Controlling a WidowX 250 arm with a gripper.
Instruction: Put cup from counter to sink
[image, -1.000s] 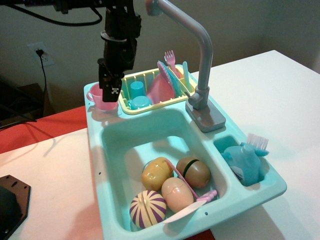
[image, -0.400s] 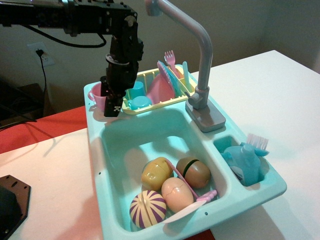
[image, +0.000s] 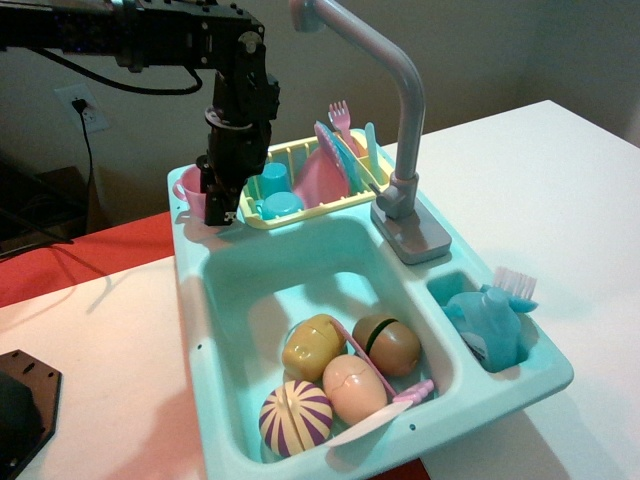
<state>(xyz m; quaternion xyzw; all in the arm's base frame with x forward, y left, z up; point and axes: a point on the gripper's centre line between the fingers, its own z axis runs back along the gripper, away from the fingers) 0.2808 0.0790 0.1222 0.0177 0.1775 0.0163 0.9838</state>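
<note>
The small pink cup (image: 189, 191) with a loop handle stands on the teal counter (image: 186, 228) at the back left corner of the sink unit. My black gripper (image: 220, 205) points down onto the cup's right side and hides that half of it. The fingers look closed on the cup's wall. The cup's base is at or barely above the ledge. The deep teal sink (image: 250, 290) lies just in front, with a grey faucet (image: 400, 130) at its back right.
The basin holds several toy foods (image: 340, 375) and a knife (image: 375, 420) at its near end. A yellow dish rack (image: 300, 175) with blue cups and a pink plate stands right of the gripper. A blue bottle and brush (image: 490, 320) fill the side compartment.
My gripper came down a little at the cup's right side, then shifted slightly up and left. The cup stays at about the same spot on the ledge.
</note>
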